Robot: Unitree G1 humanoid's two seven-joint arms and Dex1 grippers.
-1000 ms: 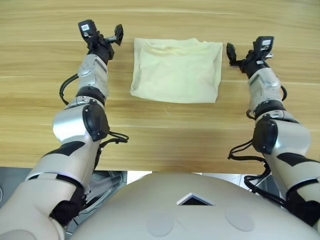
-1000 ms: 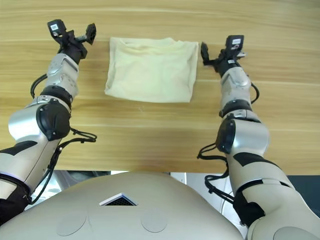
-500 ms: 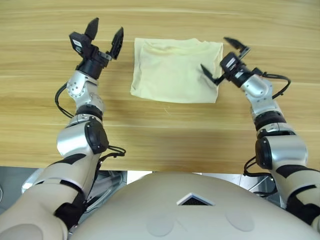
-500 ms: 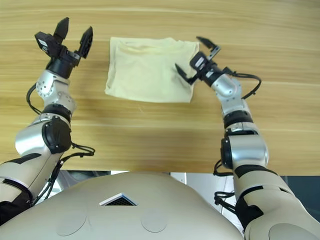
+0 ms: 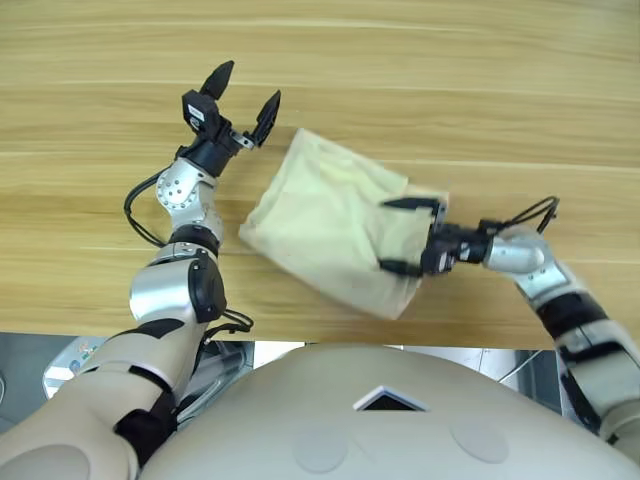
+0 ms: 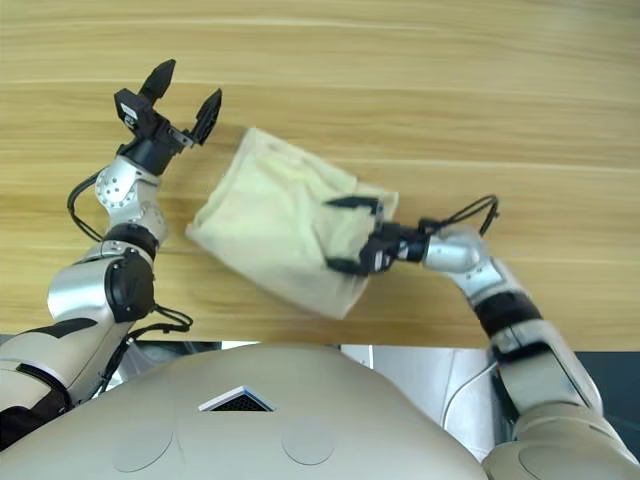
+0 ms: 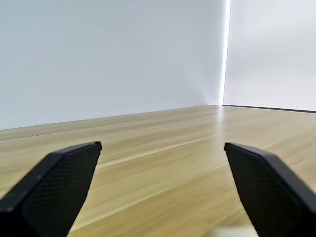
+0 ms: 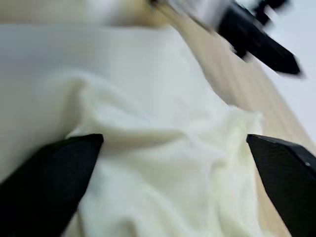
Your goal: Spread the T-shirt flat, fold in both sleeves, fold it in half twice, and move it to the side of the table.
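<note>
Right hand [image 5: 385, 235]: fingers wide apart, laid low over the right-hand part of the pale yellow folded cotton T-shirt [image 5: 320, 225]. The cloth lies between the fingers and bunches there in soft ridges; nothing is pinched.

Left hand [image 5: 247, 85]: fingers also apart, tips raised off the surface, just beside the shirt's far left corner. It is not touching the cloth.

T-shirt position: a compact folded packet on the light wooden surface [image 5: 450, 100], lying skewed, with one corner near the surface's near edge and still on the wood.

Handling (judgement): light, limp and layered. The plies will likely shear over one another if dragged from the top ply alone, and the smooth wood gives little grip, so the packet slides readily. It is not fragile. The best hold is probably at a folded edge, with the fingers closing through all the layers, ideally on two opposite sides, so the fold survives the move aside.

Change from half a second ago:
- The shirt lay square and farther out on the surface. It now sits turned and closer to the robot (the wood grain lines have not shifted, so this is the cloth moving, not the camera).
- The right hand was at the shirt's right edge. It now lies farther in over the cloth and nearer the body.
- The left hand is a little closer to the shirt's corner.
</note>
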